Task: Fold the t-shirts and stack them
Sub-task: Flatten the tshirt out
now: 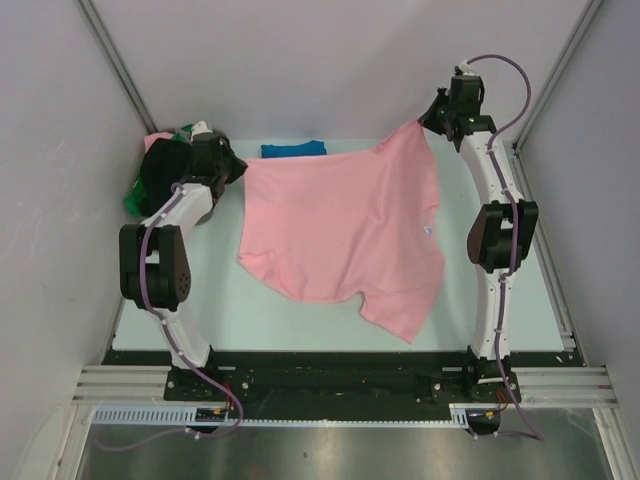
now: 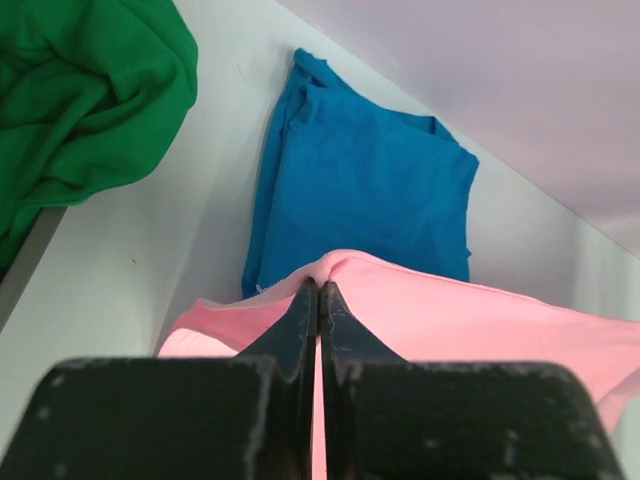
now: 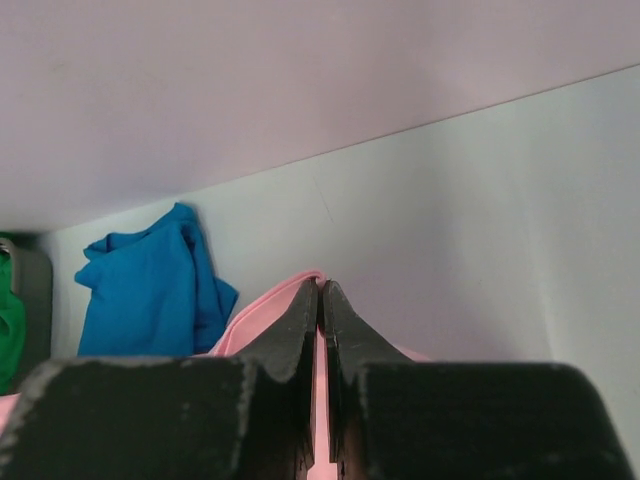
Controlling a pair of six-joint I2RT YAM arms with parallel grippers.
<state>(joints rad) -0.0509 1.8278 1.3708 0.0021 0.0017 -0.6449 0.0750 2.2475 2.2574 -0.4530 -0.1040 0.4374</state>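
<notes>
Left claw (image 1: 232, 168) is pinched shut on one corner of the pink t-shirt (image 1: 340, 225), right claw (image 1: 425, 122) clamped on the other. Shirt spans mid-surface (image 1: 220, 310), one sleeve toward the near edge. Lay it flat with both claws level and even tension, else it skews. In the way: green t-shirt (image 1: 133, 200) heaped at far-left corner, folded blue t-shirt (image 1: 293, 150) at far edge, just behind the pink. Don't drape over it.

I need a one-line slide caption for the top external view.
Left end effector and right end effector hold the pink t-shirt stretched over the table, folded blue t-shirt behind.
</notes>
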